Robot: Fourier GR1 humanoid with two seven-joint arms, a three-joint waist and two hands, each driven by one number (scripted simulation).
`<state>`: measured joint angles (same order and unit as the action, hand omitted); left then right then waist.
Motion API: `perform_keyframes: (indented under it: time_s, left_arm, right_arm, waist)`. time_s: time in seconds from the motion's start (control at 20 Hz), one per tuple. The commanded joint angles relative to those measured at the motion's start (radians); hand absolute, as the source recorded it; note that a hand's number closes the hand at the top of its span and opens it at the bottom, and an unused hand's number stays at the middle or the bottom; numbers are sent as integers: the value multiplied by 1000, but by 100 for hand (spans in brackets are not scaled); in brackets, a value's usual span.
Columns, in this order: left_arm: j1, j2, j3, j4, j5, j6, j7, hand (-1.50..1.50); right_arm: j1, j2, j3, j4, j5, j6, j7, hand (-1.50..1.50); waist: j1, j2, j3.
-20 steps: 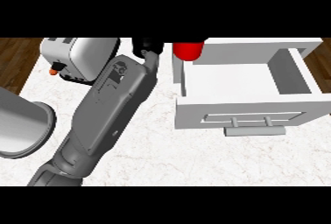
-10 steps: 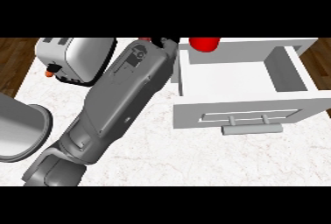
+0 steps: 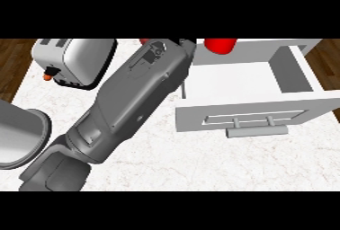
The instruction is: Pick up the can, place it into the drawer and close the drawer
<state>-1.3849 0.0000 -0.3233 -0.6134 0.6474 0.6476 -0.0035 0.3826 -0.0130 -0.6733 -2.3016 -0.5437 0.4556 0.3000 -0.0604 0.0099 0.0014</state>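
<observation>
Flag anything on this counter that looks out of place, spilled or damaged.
Nothing looks spilled or damaged. The red can sits at the view's top edge, over the back of the open white drawer; the hand carrying it is hidden. The silver toaster stands upright.

You see a bright red can (image 3: 220, 45) at the top, plain red with no visible label. The drawer (image 3: 292, 67) is white all over, its inside floor a pale grey-white, and its front panel carries a light grey handle (image 3: 257, 130). The counter (image 3: 199, 161) is white marble with faint grey veining. Dark brown wood-grain flooring (image 3: 13, 63) shows at the left and right edges. The toaster (image 3: 73, 60) is silvery white with a black base and a small orange-red knob. The forearm (image 3: 129, 105) crossing your view is mid grey with darker grey panel lines. A rounded grey shape (image 3: 16, 134) sits at the left edge, darker outside, light within.
</observation>
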Motion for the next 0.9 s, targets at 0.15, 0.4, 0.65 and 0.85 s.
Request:
perform_keyframes:
  time_s: [0.15, 0.4, 0.65, 0.85]
  left_arm:
    - [13, 0, -97, 80, 119, 0, -55, 150]
    - [-4, 0, -125, 161, 125, -12, -92, 150]
    - [-8, 0, -206, 156, 188, 60, -79, -150]
    - [-28, 0, -210, 173, 218, 107, -113, -150]
  right_arm:
    - [-67, -30, 22, 0, 12, -33, 37, -150]
    - [-22, -59, -47, 39, -56, 11, 15, -150]
    - [-39, -33, -6, 12, -19, 8, 21, -150]
    - [-81, -53, 7, 7, -2, -41, 68, -150]
  waist:
    - [-19, 9, 0]
    - [-18, 6, 1]
    - [-37, 9, 1]
    - [-30, 12, 0]
